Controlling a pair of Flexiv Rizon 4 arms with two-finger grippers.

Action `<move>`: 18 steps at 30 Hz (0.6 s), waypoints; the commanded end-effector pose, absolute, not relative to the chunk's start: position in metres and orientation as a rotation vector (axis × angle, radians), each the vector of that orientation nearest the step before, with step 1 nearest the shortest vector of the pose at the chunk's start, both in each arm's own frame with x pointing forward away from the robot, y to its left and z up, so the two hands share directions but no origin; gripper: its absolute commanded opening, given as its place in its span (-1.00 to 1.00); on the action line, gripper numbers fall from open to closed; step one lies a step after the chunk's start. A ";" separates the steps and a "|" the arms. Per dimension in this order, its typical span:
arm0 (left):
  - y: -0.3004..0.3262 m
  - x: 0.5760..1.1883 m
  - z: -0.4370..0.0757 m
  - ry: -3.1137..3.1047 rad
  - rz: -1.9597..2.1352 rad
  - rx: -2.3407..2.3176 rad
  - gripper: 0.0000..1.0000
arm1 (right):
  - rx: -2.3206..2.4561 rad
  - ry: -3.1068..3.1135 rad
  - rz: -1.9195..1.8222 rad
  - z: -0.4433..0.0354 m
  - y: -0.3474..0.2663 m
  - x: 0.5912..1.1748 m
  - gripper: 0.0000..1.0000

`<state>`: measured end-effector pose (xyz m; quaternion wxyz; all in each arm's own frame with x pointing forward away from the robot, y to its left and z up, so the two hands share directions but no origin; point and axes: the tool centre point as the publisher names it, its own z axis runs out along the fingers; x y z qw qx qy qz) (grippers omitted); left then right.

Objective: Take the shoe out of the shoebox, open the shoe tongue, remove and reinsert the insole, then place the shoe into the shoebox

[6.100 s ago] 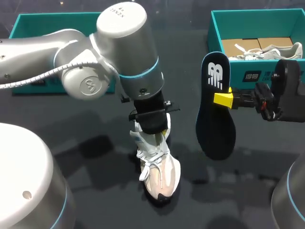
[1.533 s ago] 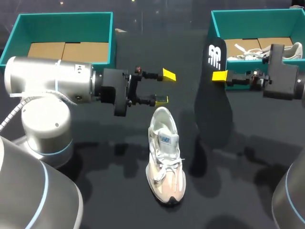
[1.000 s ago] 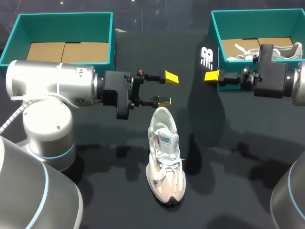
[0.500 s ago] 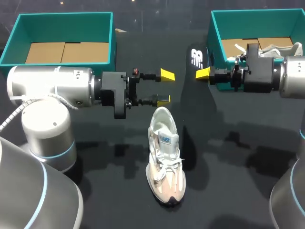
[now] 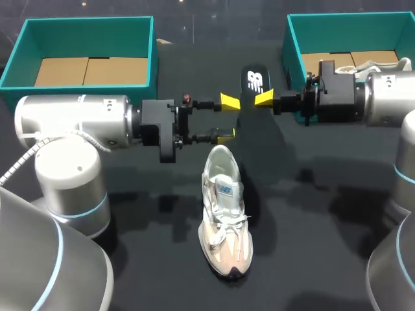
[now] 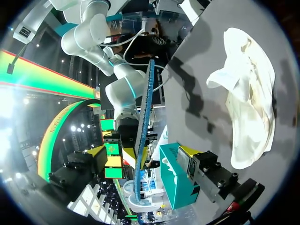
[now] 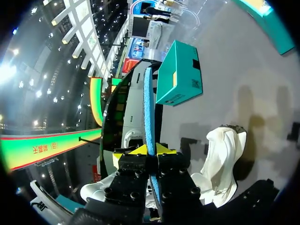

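Note:
A white and beige shoe (image 5: 224, 214) lies on the dark table, toe toward the near edge. My right gripper (image 5: 266, 98) is shut on a dark insole (image 5: 254, 79) with a white logo, which it holds upright above the table behind the shoe's heel. My left gripper (image 5: 226, 118) stands open just left of the insole, its tips close to the right gripper's. In the left wrist view the insole (image 6: 144, 108) shows edge-on ahead of the open fingers, with the shoe (image 6: 248, 98) to one side. In the right wrist view the insole (image 7: 148, 108) sits between the pinched tips, above the shoe (image 7: 220, 159).
A teal shoebox (image 5: 154, 45) lined with cardboard stands at the back left. A second teal shoebox (image 5: 289, 40) at the back right holds another white shoe (image 5: 382, 66). My right arm lies across that box's front wall.
My right arm has carried the insole leftward, from in front of the right box to right beside the left gripper's tips. The left gripper has stayed open and nearly still.

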<state>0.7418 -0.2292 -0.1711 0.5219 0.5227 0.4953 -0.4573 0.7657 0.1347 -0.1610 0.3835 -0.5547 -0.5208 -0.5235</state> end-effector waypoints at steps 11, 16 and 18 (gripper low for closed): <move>-0.239 0.747 -0.179 1.173 -1.088 1.240 -0.10 | -1.412 -1.287 -1.230 -0.177 0.153 0.784 -1.00; -0.240 0.749 -0.182 1.175 -1.087 1.238 -0.18 | -1.409 -1.284 -1.223 -0.177 0.154 0.785 -1.00; -0.241 0.749 -0.183 1.176 -1.085 1.240 -0.19 | -1.403 -1.282 -1.223 -0.177 0.155 0.785 -1.00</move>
